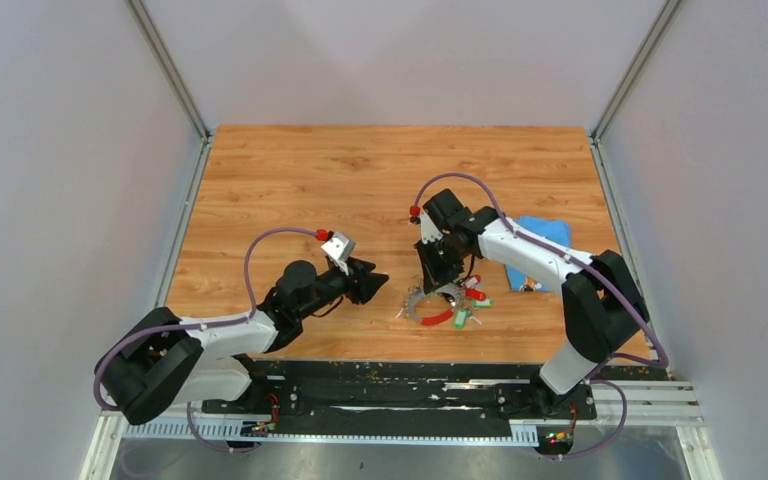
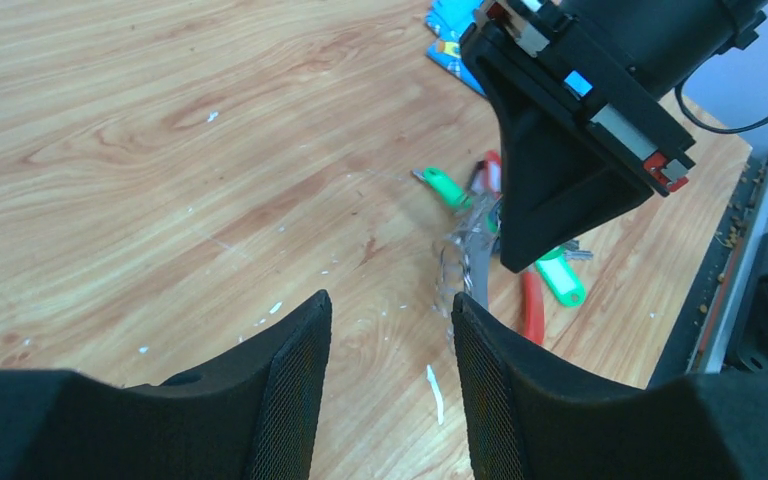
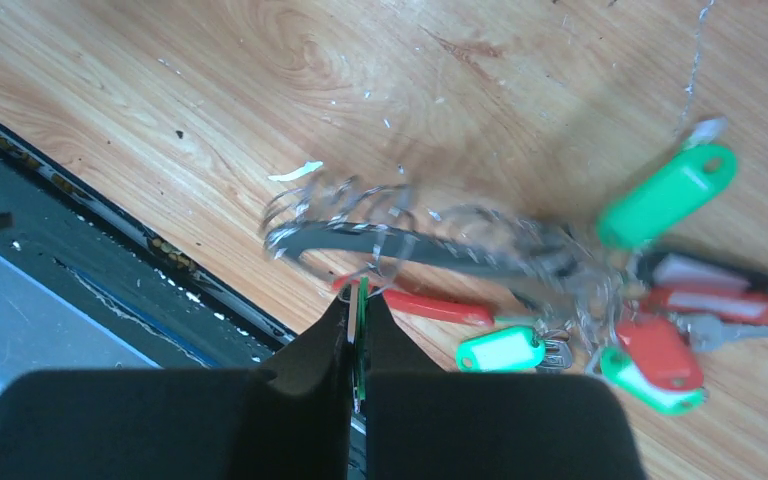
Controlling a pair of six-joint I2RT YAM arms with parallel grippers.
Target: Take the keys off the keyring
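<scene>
Wooden surface (image 1: pixel 290 180) flecked with pale scraps carries a blue cloth (image 1: pixel 550 232) partly hidden by the right forearm, well apart from the keys (image 3: pixel 665 195), which fan out with green and red heads beside the keyring (image 3: pixel 410 245) near the front edge. Right gripper (image 3: pixel 358 312) points down over the ring, pinched on a thin green edge of one key; left gripper (image 2: pixel 390 320) reaches in low from the left, fingers parted around nothing, near the ring but apart from it
</scene>
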